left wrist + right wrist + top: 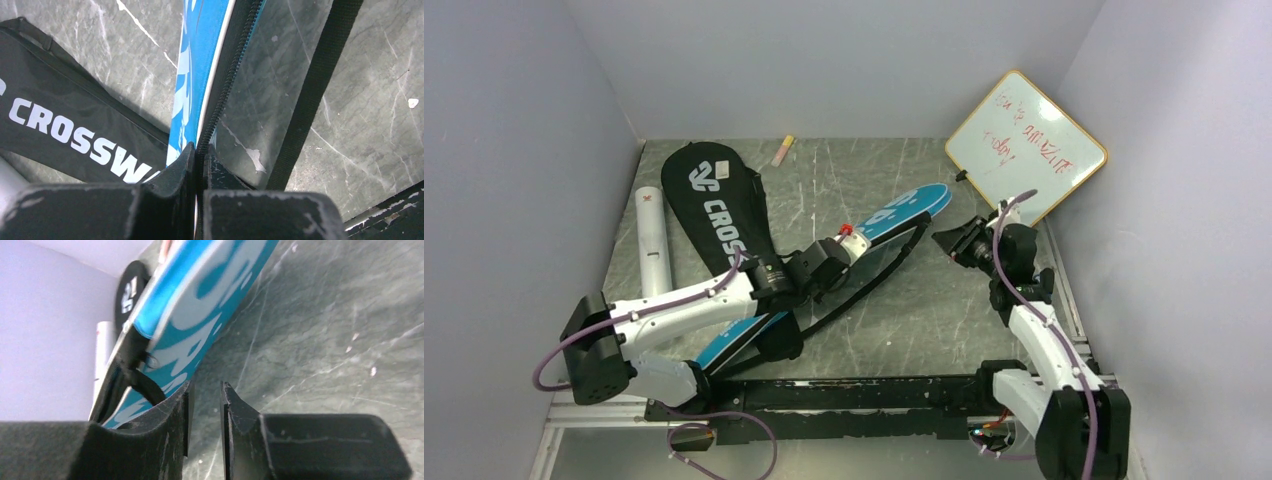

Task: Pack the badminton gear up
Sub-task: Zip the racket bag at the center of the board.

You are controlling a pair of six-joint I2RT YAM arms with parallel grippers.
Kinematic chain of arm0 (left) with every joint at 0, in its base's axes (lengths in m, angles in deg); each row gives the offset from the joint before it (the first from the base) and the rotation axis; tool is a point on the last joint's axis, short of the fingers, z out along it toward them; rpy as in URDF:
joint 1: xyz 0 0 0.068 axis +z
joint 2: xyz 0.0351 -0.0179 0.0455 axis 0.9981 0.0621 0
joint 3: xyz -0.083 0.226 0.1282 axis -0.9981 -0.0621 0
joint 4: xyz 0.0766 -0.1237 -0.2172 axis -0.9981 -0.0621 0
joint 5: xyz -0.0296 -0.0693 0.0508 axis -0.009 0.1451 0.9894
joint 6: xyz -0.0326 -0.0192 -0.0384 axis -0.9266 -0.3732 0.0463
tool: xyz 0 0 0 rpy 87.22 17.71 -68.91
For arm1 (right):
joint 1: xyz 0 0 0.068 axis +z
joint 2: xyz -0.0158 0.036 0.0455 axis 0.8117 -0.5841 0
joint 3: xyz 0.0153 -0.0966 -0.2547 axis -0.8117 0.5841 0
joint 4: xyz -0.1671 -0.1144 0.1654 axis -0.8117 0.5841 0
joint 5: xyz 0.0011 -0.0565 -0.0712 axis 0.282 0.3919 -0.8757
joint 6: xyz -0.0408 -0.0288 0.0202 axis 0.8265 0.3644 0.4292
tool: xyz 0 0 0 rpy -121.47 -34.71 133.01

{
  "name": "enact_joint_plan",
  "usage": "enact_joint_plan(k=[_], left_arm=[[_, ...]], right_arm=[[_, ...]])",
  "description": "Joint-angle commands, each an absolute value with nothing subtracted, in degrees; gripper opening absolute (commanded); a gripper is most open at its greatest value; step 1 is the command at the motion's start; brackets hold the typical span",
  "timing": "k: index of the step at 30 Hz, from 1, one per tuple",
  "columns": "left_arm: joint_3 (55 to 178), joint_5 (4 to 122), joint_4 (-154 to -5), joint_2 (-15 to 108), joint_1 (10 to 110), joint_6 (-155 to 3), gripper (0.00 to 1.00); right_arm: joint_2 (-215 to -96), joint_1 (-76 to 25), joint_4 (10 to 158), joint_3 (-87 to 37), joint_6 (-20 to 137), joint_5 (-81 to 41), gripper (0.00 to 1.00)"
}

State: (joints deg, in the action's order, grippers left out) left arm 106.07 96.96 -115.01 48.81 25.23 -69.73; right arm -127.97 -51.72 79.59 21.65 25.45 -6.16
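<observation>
The left gripper (197, 150) is pinched tight on the edge of the blue cover (195, 60), right at its zipper (225, 90). The right gripper (205, 390) has its jaws a little way apart. Nothing is between them, and only the table (325, 340) shows through the gap. It sits just beside the far end of the blue cover but does not hold it.

The blue cover lies across the middle of the table, with its black strap (315, 90) trailing next to it. A small red and white thing (849, 232) sits close to the left gripper (too small to tell what it is).

Further out, the black cover (719, 210) lies flat near the back left. The white tube (654, 235) lies beside it, near the left wall.

No loose rackets or shuttlecocks show on the table, so I think they are already tucked inside. What looks left is the blue cover. The pictures do not show if its zipper is shut all the way, so it likely needs closing.
</observation>
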Motion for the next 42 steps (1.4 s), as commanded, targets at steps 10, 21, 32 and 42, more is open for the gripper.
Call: enact_joint_plan(k=[10, 21, 32, 42], left_arm=[[106.47, 97.92, -111.62, 44.51, 26.67, -70.06, 0.05], [106.65, 96.72, -111.72, 44.34, 27.07, -69.62, 0.05], [106.82, 95.35, -111.9, 45.11, 27.2, -69.38, 0.05], [106.7, 94.48, -111.68, 45.59, 27.28, -69.26, 0.05]], right_arm=[[-132.29, -59.76, 37.83, 33.76, 2.08, 14.22, 0.37], [-131.55, -59.8, 39.84, 31.18, 2.71, 10.81, 0.36], [-136.51, -59.8, 35.68, 30.24, 0.81, 11.06, 0.29], [-141.29, -59.71, 29.63, 30.3, -1.91, 12.56, 0.24]])
